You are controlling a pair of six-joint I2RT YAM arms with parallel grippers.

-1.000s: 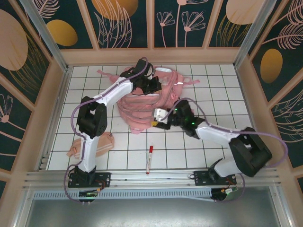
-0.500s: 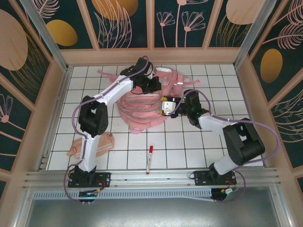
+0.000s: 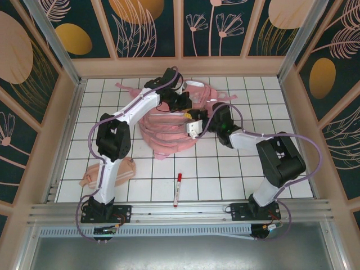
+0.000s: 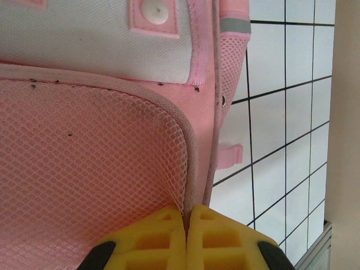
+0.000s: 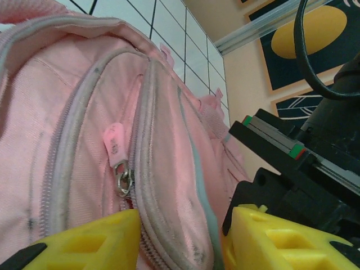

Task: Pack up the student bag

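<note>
The student bag (image 3: pixel 169 132), a light-pink backpack, lies crumpled at the middle back of the tiled table. My left gripper (image 3: pixel 181 101) is over its far side. In the left wrist view that gripper (image 4: pixel 184 212) is shut on the bag's pink piped edge beside the mesh panel (image 4: pixel 84 157). My right gripper (image 3: pixel 190 119) reaches in from the right against the bag. Seen from the right wrist, this gripper (image 5: pixel 183 222) stands open astride a bulging fold of the bag (image 5: pixel 169 129). A pink zipper pull (image 5: pixel 115 143) hangs just above its left finger.
A red-capped marker (image 3: pixel 178 189) lies on the tiles near the front centre. A peach pouch (image 3: pixel 107 171) sits at the front left, partly under the left arm. Wooden walls (image 3: pixel 67 112) bound the white gridded table (image 3: pixel 253 95) on three sides.
My right arm has swung from the bag's front edge up and back to its right side, jaws staying apart. The left gripper keeps its hold and has barely moved.
</note>
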